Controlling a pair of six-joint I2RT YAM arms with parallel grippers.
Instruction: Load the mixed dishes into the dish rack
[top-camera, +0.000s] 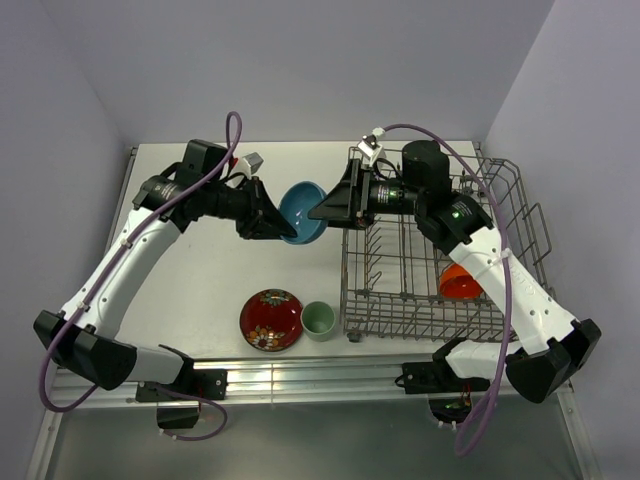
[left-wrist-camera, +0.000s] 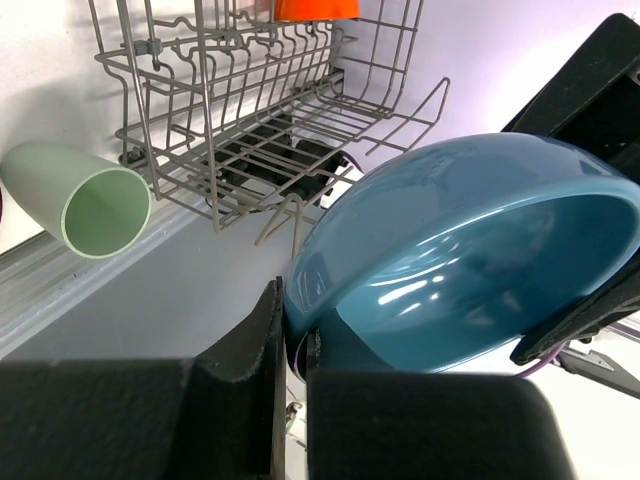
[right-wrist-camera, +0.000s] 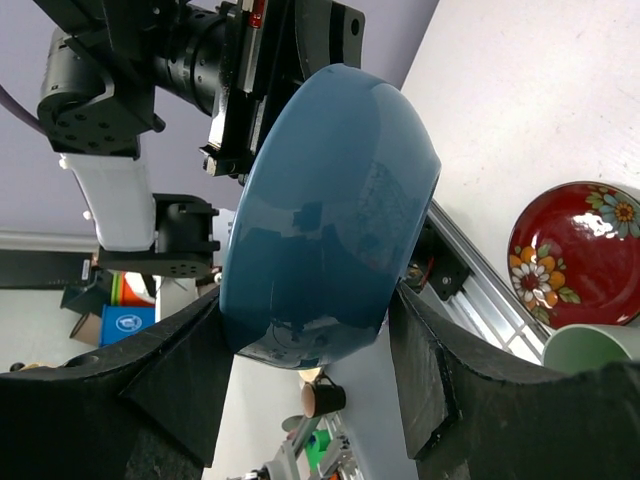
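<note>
The blue bowl hangs tilted above the table, left of the dish rack, held from both sides. My left gripper is shut on its rim, seen close in the left wrist view under the blue bowl. My right gripper grips the opposite side; in the right wrist view the blue bowl is wedged between both fingers of that gripper. An orange-red bowl stands in the rack. The red patterned plate and pale green cup rest on the table near the front.
The grey wire dish rack fills the right half of the table, against the right wall. The cup stands just off its front left corner, next to the plate. An aluminium rail runs along the near edge.
</note>
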